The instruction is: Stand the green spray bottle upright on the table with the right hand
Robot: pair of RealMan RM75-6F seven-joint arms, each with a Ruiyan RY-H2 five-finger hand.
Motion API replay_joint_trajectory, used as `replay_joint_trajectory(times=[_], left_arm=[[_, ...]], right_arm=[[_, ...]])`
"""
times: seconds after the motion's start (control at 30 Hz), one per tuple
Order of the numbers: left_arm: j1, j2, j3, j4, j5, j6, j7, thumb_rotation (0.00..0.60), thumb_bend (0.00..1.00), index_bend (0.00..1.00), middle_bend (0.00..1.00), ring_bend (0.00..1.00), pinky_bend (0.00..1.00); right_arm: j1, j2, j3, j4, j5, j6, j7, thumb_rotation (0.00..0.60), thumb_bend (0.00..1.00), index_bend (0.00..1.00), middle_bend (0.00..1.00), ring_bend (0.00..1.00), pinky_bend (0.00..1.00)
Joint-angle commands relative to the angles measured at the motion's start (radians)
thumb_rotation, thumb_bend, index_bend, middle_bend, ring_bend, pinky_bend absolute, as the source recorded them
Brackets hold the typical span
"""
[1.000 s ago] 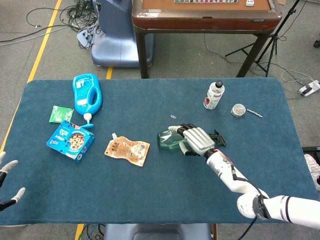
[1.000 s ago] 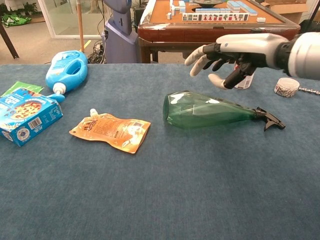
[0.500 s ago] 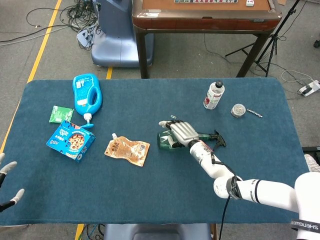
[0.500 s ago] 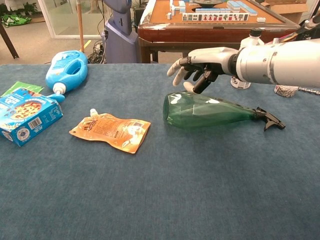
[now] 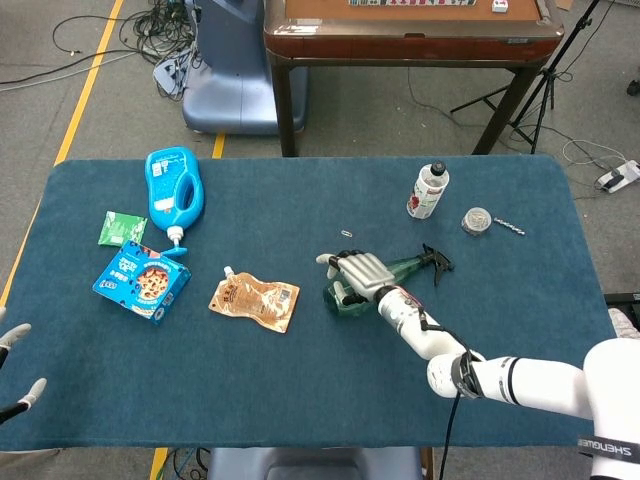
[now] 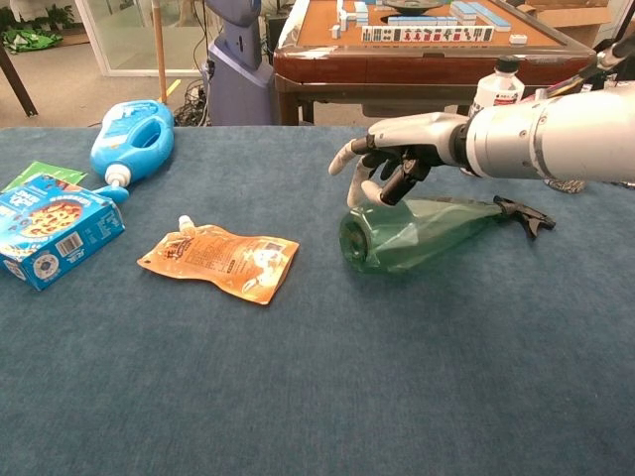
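- The right robot hand point(image 6: 389, 169) sits over the wide base end of the green spray bottle point(image 6: 422, 231); its fingers point(image 6: 347, 159) are curled down against the top of the bottle body; whether it truly grips or only presses on it, I cannot tell
- The green spray bottle lies tilted on the blue surface point(image 6: 298, 377), base toward the camera in the chest view, black trigger nozzle point(image 6: 524, 214) raised and pointing away past the wrist
- In the head view the same robot hand point(image 5: 360, 273) covers the bottle's base point(image 5: 352, 300), the nozzle point(image 5: 432, 262) sticking out beyond it
- Beside the fingers, further out, lies an orange pouch point(image 6: 220, 260); beyond that a blue snack box point(image 6: 50, 228) and a blue detergent jug point(image 6: 134, 144)
- Behind the wrist stands a small white bottle point(image 5: 428, 190)
- The left robot hand point(image 5: 18, 370) shows at the frame edge, well apart, fingers spread, holding nothing
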Motion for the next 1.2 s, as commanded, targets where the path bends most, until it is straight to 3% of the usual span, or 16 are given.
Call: replay_joint_trajectory(times=[0.03,0.63,0.97,1.13,1.2], left_arm=[[0.0,0.0,0.0,0.0,0.0,0.0,0.0,0.6,0.26,0.19,0.01,0.04,0.04],[-0.002,-0.002,-0.001,-0.007,0.005,-0.004,0.013,0.6,0.26,0.19,0.01,0.04,0.04],[0.004,0.0,0.002,-0.008,0.008,0.002,0.014,0.6,0.26,0.19,0.01,0.04,0.04],[0.003,0.0,0.003,-0.013,0.015,0.002,0.018,0.6,0.26,0.19,0.01,0.04,0.04],[0.002,-0.001,0.003,-0.015,0.018,0.002,0.021,0.6,0.25,0.19,0.01,0.04,0.04]], right_arm=[[-0.015,0.04,-0.023,-0.054,-0.044,0.0,0.006,0.557,0.7,0.18,0.34,0.12,0.15],[-0.178,0.274,-0.186,-0.349,-0.445,0.007,0.083,0.555,0.7,0.21,0.41,0.14,0.15],[-0.264,0.377,-0.263,-0.373,-0.602,0.063,0.1,0.541,0.7,0.22,0.42,0.15,0.15],[-0.291,0.424,-0.264,-0.365,-0.636,0.102,0.107,0.536,0.69,0.23,0.43,0.15,0.15],[-0.3,0.432,-0.253,-0.365,-0.647,0.124,0.115,0.535,0.63,0.23,0.43,0.15,0.15]])
